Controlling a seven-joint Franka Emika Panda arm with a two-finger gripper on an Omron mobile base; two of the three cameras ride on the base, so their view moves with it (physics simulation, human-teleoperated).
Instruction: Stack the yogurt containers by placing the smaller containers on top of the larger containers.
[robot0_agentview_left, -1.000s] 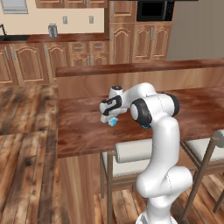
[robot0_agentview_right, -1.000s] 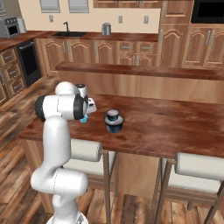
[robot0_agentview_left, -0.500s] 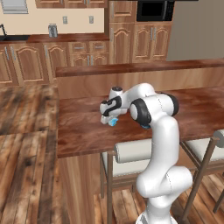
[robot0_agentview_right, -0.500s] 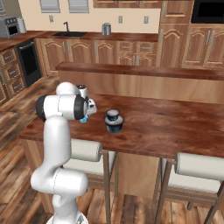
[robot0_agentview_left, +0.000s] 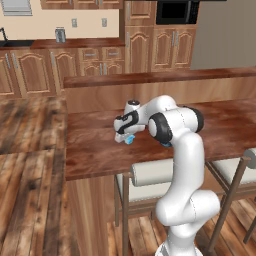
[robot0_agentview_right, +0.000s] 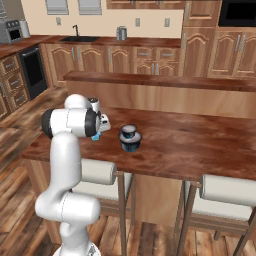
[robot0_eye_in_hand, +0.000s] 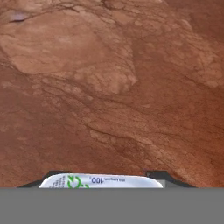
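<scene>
A tiny, boxy pale-blue and white yogurt cup (robot0_agentview_left: 129, 139) was pinched in the two-finger gripper (robot0_agentview_left: 126, 138) of the white arm; from the left base camera it showed as a small blue patch under the hand, low over the dark reddish-brown wooden counter (robot0_agentview_left: 95, 150), though whether it touched the wood could not be told; from the right base camera the same cup (robot0_agentview_right: 95, 136) peeked out at about five o'clock from the arm's dark joint; in the hand camera its white lid with green print (robot0_eye_in_hand: 101, 181) sat at six o'clock, between the two dark fingertips (robot0_eye_in_hand: 54, 174), which pressed in on either side of it.

At about three o'clock from the held cup in the right base view, near but apart from it, stood the wide, squat dark-blue tub (robot0_agentview_right: 130, 143) with a pale grey-white rim; the narrower dark-blue cup with a pale grey-white top (robot0_agentview_right: 129, 131) rested on top of it, upright.

Beyond the counter, at twelve o'clock, ran a raised wooden ledge (robot0_agentview_right: 165, 81); two pale cushioned stools (robot0_agentview_right: 227, 188) were tucked beneath the counter's near edge; wooden cabinets (robot0_agentview_left: 152, 47) lined the far wall.
</scene>
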